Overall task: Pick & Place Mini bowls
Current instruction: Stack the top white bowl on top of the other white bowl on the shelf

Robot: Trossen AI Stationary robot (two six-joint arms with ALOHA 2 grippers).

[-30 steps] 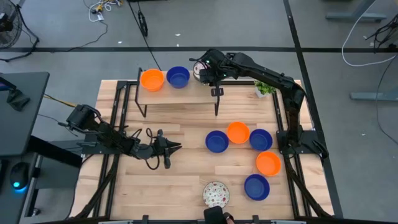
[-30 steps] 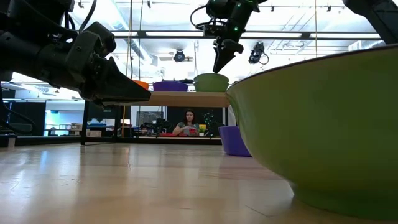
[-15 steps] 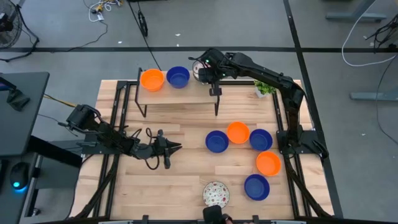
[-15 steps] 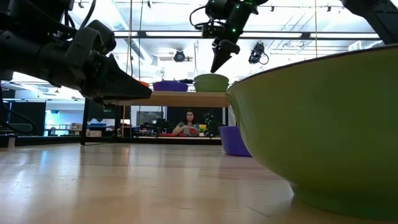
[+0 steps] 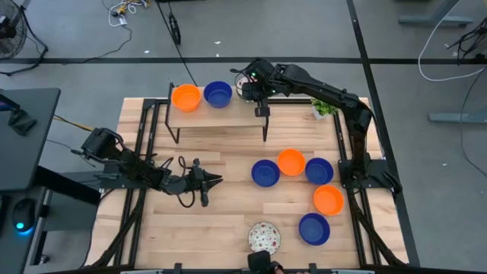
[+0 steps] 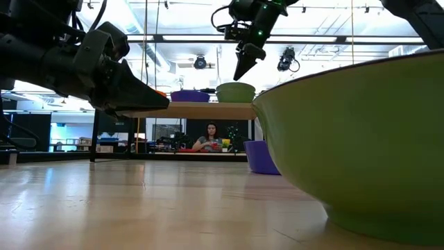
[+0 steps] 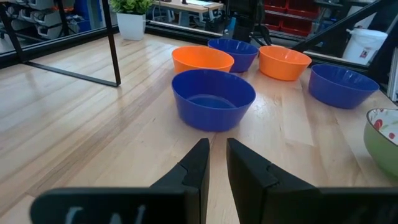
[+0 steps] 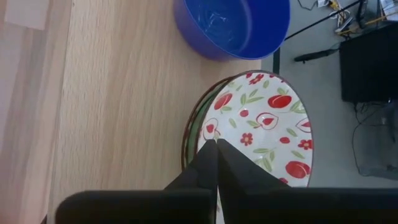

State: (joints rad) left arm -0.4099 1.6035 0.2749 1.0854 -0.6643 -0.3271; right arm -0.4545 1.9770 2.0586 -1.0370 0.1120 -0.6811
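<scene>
A raised wooden shelf [image 5: 221, 113] at the table's far side carries an orange mini bowl [image 5: 186, 97], a blue one [image 5: 218, 94] and a white red-patterned one [image 5: 244, 87] with a green outside [image 6: 236, 92]. My right gripper [image 5: 257, 94] is shut and hovers just above the patterned bowl [image 8: 255, 130], its tips [image 6: 239, 75] clear of the rim. Several more blue and orange bowls [image 5: 291, 161] and a second patterned bowl [image 5: 264, 237] sit on the table's right half. My left gripper [image 5: 215, 180] waits low over the left-middle of the table, shut but for a sliver, pointing at a blue bowl [image 7: 213, 98].
A small potted plant [image 5: 323, 108] stands beside the shelf's right end. The shelf's black legs [image 5: 176, 131] reach down to the table. The near patterned bowl fills the low view's right side [image 6: 361, 139]. Bare wood lies at the table's near left [image 5: 175, 228]. A person [image 6: 210, 139] sits beyond the table.
My right gripper has drifted slightly toward the table's left and risen a touch above the patterned bowl on the shelf, and has closed. The bowls have not moved.
</scene>
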